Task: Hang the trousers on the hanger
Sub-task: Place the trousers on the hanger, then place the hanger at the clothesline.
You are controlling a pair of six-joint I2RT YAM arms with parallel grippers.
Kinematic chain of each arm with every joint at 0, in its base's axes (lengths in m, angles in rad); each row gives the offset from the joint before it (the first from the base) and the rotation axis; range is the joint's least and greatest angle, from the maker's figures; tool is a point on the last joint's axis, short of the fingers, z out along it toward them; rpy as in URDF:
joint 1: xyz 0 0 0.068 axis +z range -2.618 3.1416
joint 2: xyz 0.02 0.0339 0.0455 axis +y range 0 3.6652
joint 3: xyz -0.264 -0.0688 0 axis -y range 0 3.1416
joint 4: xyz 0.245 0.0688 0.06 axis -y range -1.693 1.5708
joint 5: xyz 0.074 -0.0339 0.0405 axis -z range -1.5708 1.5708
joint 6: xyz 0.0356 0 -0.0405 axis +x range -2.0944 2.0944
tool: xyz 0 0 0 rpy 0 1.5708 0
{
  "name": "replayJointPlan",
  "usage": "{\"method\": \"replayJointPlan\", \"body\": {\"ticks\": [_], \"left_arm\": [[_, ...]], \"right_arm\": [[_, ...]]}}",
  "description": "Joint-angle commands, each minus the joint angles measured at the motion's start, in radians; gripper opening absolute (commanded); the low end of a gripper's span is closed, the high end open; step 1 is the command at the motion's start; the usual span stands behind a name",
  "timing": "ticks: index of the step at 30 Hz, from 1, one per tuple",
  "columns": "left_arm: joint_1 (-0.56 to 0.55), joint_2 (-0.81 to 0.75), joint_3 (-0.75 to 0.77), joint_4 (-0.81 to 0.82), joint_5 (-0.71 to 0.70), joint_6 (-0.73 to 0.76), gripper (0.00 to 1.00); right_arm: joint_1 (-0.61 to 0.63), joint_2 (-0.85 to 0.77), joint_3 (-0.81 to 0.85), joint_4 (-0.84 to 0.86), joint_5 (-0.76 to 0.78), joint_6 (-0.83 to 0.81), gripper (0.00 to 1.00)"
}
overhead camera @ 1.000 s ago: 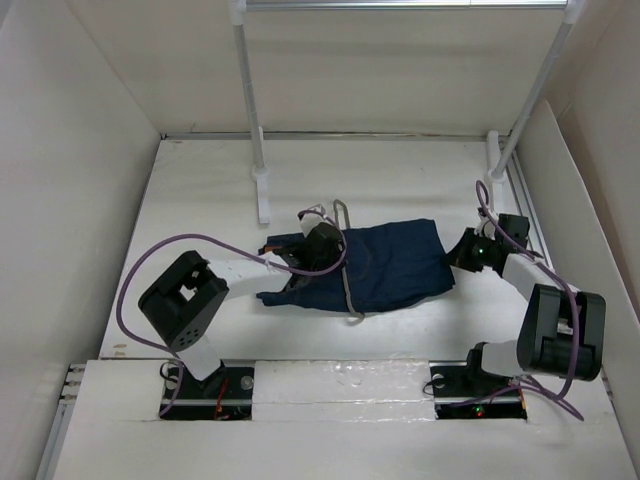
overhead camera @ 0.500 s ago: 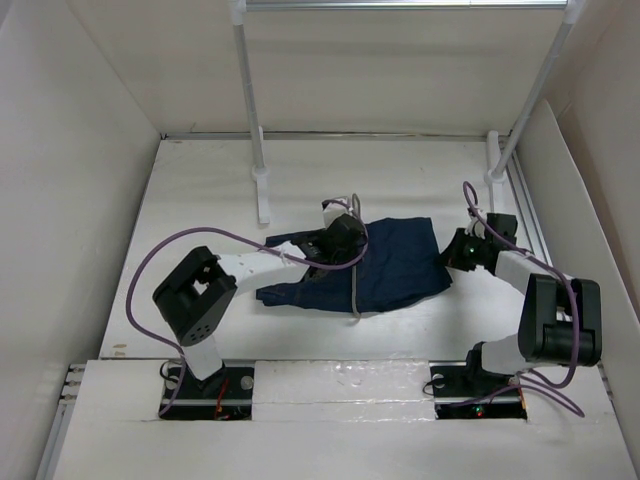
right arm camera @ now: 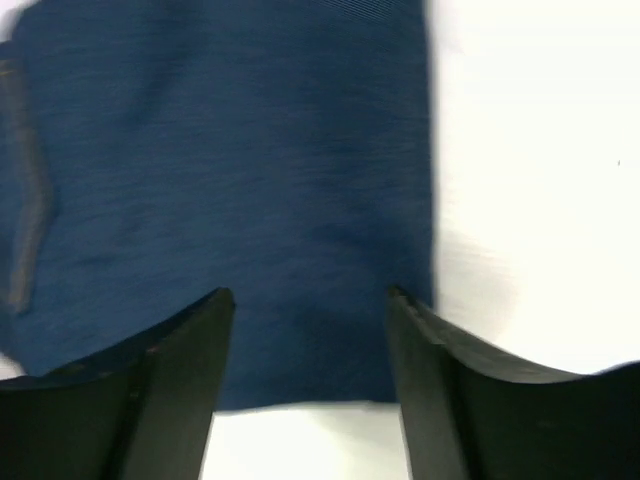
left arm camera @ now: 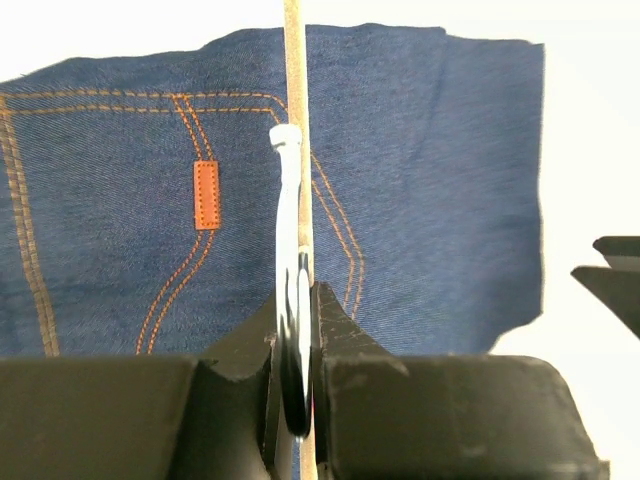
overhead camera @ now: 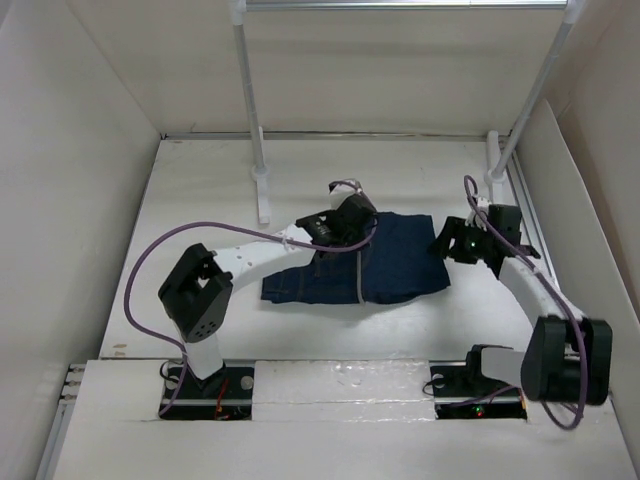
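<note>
The trousers (overhead camera: 395, 265) lie folded flat on the white table, dark navy denim with an orange patch (left arm camera: 205, 195). The hanger (overhead camera: 358, 272), a thin pale wire, lies across them from the far edge to the near edge. My left gripper (overhead camera: 347, 222) is over the trousers' far edge and shut on the hanger's wire (left arm camera: 288, 200), which runs straight out from between the left gripper (left arm camera: 297, 300) jaws. My right gripper (overhead camera: 447, 243) stands open at the trousers' right edge. In the right wrist view, the right gripper (right arm camera: 310, 300) has the trousers (right arm camera: 230, 150) edge below its gap, untouched.
Two white rack poles (overhead camera: 250, 100) (overhead camera: 535, 95) rise behind the trousers under a horizontal rail (overhead camera: 400, 5). The left pole's foot (overhead camera: 264, 195) stands just left of my left gripper. White walls close in the table on both sides.
My left gripper carried the hanger rightward and farther back across the trousers. My right gripper opened and let go of the trousers' right edge; the cloth now lies flatter.
</note>
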Motion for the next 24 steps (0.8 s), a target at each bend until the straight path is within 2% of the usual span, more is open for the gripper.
{"method": "replayJointPlan", "body": {"ticks": [1,3,5,6,8,10,12,14,16,19,24], "left_arm": [[-0.002,-0.063,0.146,-0.057,-0.054,0.012,0.00],[-0.002,-0.063,0.202,-0.083,-0.057,0.016,0.00],[-0.002,-0.059,0.235,-0.102,-0.047,0.018,0.00],[-0.002,-0.059,0.261,-0.100,-0.033,0.019,0.00],[-0.002,-0.045,0.307,-0.116,-0.018,0.024,0.00],[-0.002,-0.033,0.347,-0.135,-0.011,0.025,0.00],[-0.002,-0.018,0.412,-0.162,-0.002,0.032,0.00],[0.008,0.006,0.459,-0.200,0.001,0.038,0.00],[0.008,0.021,0.515,-0.231,0.007,0.042,0.00],[0.008,0.038,0.572,-0.258,0.029,0.042,0.00],[0.008,0.047,0.631,-0.292,0.042,0.042,0.00]], "right_arm": [[0.049,-0.200,0.113,-0.133,0.005,-0.004,0.70],[0.079,-0.274,0.135,-0.163,-0.004,0.042,0.70],[0.142,-0.368,0.141,-0.149,-0.037,0.138,0.66],[0.170,-0.395,0.141,-0.138,-0.037,0.177,0.64],[0.260,-0.444,0.141,-0.063,-0.026,0.296,0.47],[0.320,-0.460,0.136,-0.005,-0.017,0.373,0.45],[0.403,-0.458,0.121,0.046,0.015,0.464,0.47],[0.487,-0.442,0.113,0.113,0.079,0.528,0.58],[0.541,-0.402,0.115,0.177,0.113,0.562,0.62],[0.633,-0.345,0.135,0.248,0.169,0.618,0.63],[0.699,-0.302,0.215,0.170,0.325,0.613,0.64]]}}
